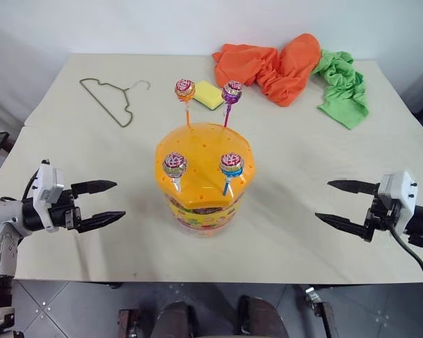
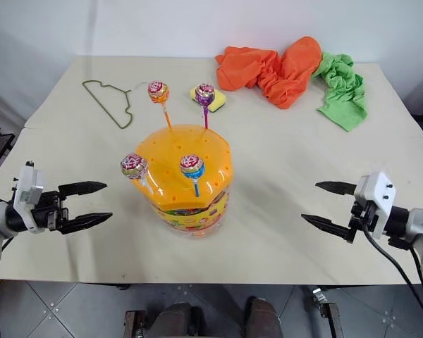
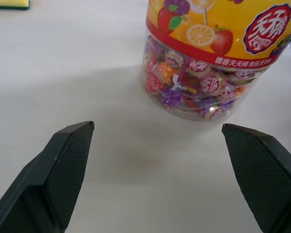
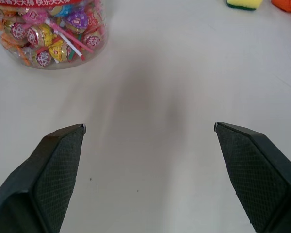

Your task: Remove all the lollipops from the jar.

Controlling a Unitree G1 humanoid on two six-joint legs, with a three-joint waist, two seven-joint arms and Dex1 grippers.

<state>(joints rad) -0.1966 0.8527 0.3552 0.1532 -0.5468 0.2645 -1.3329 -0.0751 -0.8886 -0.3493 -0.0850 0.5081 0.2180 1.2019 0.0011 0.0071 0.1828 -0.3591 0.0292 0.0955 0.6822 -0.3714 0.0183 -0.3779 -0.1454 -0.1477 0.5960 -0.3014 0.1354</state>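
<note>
Lollipops, four small round sweets in swirly wrappers, stand upright on thin sticks in the holes of the domed orange lid of a clear plastic jar [image 1: 201,184] at mid-table: two at the far side [image 1: 185,89] [image 1: 231,91], two at the near side [image 1: 175,165] [image 1: 231,165]. The left gripper [image 1: 102,204] and right gripper [image 1: 342,204] flank the jar, well apart from it, jaws spread and empty, both pointing inward. Each seems about equally near. Bare pale table [image 1: 303,232] lies between; the near edge is close.
</note>
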